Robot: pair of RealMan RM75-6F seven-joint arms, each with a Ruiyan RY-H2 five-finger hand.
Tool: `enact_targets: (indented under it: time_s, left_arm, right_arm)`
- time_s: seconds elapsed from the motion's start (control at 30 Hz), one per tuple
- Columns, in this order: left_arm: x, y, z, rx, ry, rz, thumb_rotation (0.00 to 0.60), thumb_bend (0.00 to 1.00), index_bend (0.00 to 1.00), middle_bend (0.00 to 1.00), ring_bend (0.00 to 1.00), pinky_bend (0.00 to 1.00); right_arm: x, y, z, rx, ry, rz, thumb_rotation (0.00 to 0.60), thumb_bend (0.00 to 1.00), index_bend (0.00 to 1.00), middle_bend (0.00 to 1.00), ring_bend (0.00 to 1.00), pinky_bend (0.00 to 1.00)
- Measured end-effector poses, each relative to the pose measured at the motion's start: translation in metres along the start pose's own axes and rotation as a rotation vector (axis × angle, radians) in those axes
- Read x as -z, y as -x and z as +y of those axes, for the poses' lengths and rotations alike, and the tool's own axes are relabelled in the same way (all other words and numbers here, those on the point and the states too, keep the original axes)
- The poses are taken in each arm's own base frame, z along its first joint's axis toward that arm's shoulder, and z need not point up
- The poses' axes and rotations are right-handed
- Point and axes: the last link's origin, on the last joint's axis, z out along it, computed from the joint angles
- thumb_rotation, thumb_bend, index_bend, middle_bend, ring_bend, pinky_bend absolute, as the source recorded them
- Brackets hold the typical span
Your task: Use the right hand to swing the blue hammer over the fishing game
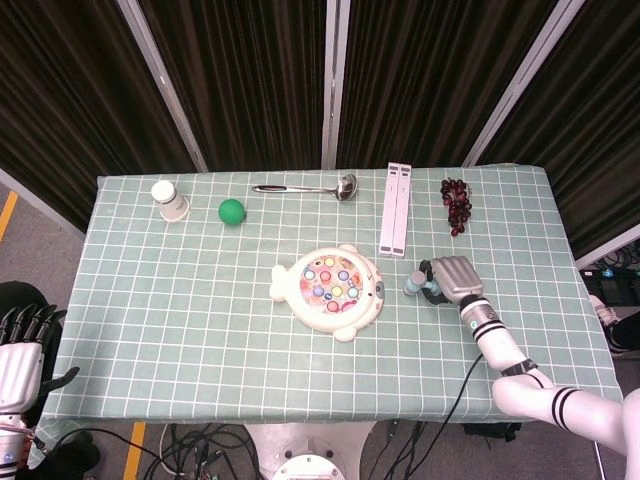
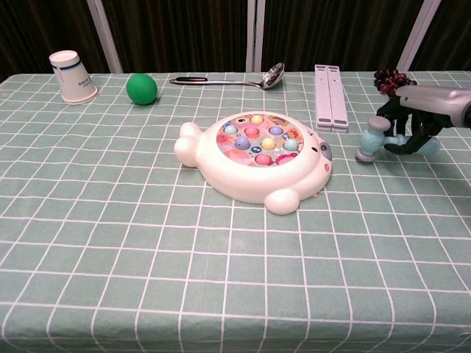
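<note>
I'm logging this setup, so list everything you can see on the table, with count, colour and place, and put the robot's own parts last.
table: one, green checked cloth
fishing game: one, white with coloured pegs, centre
hammer: one, blue, right of the game, head down by the cloth
cup: one, white, far left
ball: one, green, beside the cup
ladle: one, silver, far edge, centre
white bars: a pair, behind the game to its right
grapes: one dark red bunch, far right
left hand: off the table, lower left, holds nothing
right hand: grips the hammer

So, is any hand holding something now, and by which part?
The right hand holds the blue hammer by its handle; the left hand holds nothing.
</note>
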Motion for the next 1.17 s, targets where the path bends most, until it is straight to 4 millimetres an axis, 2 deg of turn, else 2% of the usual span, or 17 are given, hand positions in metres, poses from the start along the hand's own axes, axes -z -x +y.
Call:
enact_targets:
  time_s: [0.03,0.17,0.37,0.47,0.7,0.9,1.03,1.17]
  left_arm:
    - [0.0,0.0,0.0,0.0,-0.001,0.0,0.6,0.0,0.19,0.14,0.07,0.01]
    - [0.0,0.001,0.0,0.001,-0.001,-0.001,0.6,0.0,0.19,0.14,0.07,0.01]
    - [-0.001,0.0,0.0,0.001,0.003,0.002,0.6,0.0,0.19,0.14,0.07,0.01]
    - [-0.001,0.0,0.0,0.001,0.003,0.004,0.6,0.0,0.19,0.14,0.07,0.01]
    - [-0.002,-0.002,0.0,0.002,0.005,0.013,0.6,0.0,0.19,0.14,0.07,0.01]
    - [-0.005,-0.004,0.0,0.003,0.006,0.035,0.6,0.0,0.19,0.14,0.07,0.01]
    - [-0.007,-0.006,0.002,0.002,0.011,0.065,0.6,0.0,0.19,0.14,0.07,0.01]
    - [-0.009,-0.007,0.005,-0.005,0.021,0.091,0.6,0.0,0.19,0.14,0.07,0.01]
  right_arm:
    - [0.0,0.004,0.001,-0.013,-0.003,-0.004,0.6,0.3,0.29,0.36,0.27,0.41]
    - [0.005,0.014,0.004,-0.048,-0.014,-0.009,0.6,0.29,0.18,0.29,0.19,0.35]
    - [0.014,0.018,0.009,-0.078,-0.027,0.008,0.6,0.29,0.15,0.26,0.17,0.32]
    - [0.02,0.017,0.013,-0.083,-0.027,0.018,0.6,0.29,0.1,0.22,0.13,0.28]
    - [0.044,0.0,0.022,-0.106,-0.037,0.099,0.6,0.29,0.02,0.16,0.07,0.22]
    - [0.089,-0.022,0.04,-0.113,-0.026,0.258,0.6,0.29,0.02,0.16,0.06,0.21]
    - [0.136,-0.03,0.056,-0.11,0.012,0.396,0.6,0.3,0.02,0.14,0.06,0.19]
    - [0.188,-0.023,0.068,-0.122,0.07,0.48,0.6,0.3,0.02,0.11,0.03,0.15]
